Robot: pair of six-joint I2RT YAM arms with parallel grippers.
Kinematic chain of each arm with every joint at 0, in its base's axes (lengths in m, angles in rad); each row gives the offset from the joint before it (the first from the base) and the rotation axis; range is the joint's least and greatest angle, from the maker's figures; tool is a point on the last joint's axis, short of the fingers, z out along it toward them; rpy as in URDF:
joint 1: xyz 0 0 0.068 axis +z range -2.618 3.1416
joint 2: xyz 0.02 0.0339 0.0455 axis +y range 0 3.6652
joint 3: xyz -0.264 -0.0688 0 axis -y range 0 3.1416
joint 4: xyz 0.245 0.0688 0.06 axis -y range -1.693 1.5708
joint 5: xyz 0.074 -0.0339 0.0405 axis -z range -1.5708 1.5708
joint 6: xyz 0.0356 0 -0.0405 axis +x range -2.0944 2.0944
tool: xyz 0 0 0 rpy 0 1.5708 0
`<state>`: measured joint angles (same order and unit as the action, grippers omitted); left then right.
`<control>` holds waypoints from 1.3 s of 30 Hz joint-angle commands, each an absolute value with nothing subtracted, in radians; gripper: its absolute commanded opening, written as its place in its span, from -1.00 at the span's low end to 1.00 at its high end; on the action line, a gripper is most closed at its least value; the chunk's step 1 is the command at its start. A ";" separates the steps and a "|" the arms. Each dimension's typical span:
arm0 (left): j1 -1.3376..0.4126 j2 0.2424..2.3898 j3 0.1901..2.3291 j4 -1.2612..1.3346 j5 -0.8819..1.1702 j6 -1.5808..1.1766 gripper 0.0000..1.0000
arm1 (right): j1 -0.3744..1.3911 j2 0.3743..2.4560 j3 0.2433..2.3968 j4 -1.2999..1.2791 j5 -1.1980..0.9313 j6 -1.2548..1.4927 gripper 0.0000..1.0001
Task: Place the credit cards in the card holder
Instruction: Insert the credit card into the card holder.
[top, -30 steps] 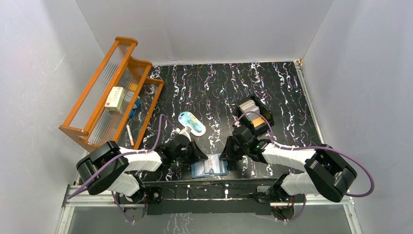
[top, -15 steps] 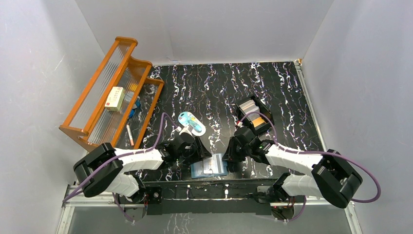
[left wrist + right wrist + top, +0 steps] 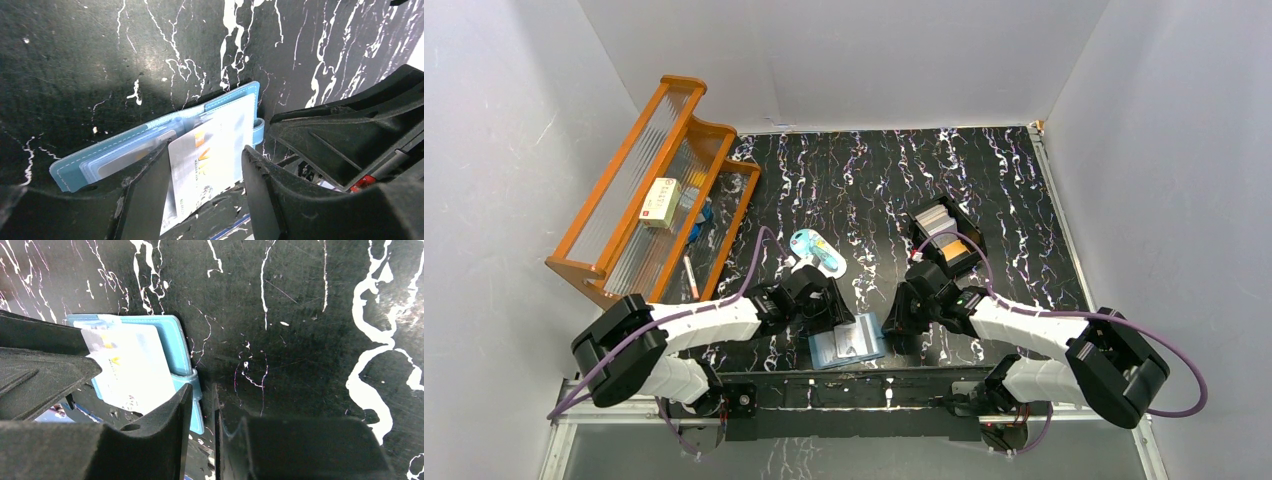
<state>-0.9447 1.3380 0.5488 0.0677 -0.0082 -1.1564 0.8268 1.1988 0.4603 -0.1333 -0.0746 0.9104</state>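
Note:
The card holder [image 3: 828,351] is a light-blue wallet lying open near the table's front edge. A pale credit card [image 3: 210,160] with an orange mark sticks partly into one of its clear pockets [image 3: 125,155]. My left gripper [image 3: 206,149] is open, and its fingers stand either side of that card without pinching it. My right gripper [image 3: 202,386] is at the card holder's [image 3: 172,335] right edge. Its jaws are nearly together, with the blue edge strap [image 3: 196,390] between them. More credit cards [image 3: 937,218], pale and orange-tan, stand in a black box behind the right arm.
The black open-topped box [image 3: 969,252] sits right of centre. A light-blue oval item [image 3: 816,252] lies just behind my left gripper. An orange rack [image 3: 624,215] holding a cream box [image 3: 661,201] stands at the far left. White walls enclose the table.
My left gripper has opened and let go of the card. The card holder has turned a little with its left end nearer the front. The right gripper has stayed put.

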 commanded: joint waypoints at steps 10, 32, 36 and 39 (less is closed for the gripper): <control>-0.947 1.311 0.627 -0.192 -0.017 -1.126 0.10 | 0.836 1.204 0.470 -0.066 -0.123 0.919 -0.43; -0.946 1.290 0.744 -0.422 -0.166 -1.064 0.22 | 0.886 1.243 0.455 0.000 -0.123 0.950 -0.45; -0.946 1.242 0.784 -0.545 -0.186 -1.046 0.29 | 0.900 1.259 0.454 0.029 -0.127 0.954 -0.45; -0.946 1.240 0.736 -0.472 -0.068 -1.090 0.32 | 0.909 1.277 0.464 0.044 -0.129 0.954 -0.45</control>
<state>-0.9447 1.2686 0.7517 -0.4862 -0.1516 -1.0637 0.8967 1.2594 0.4599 -0.0113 -0.1268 0.9443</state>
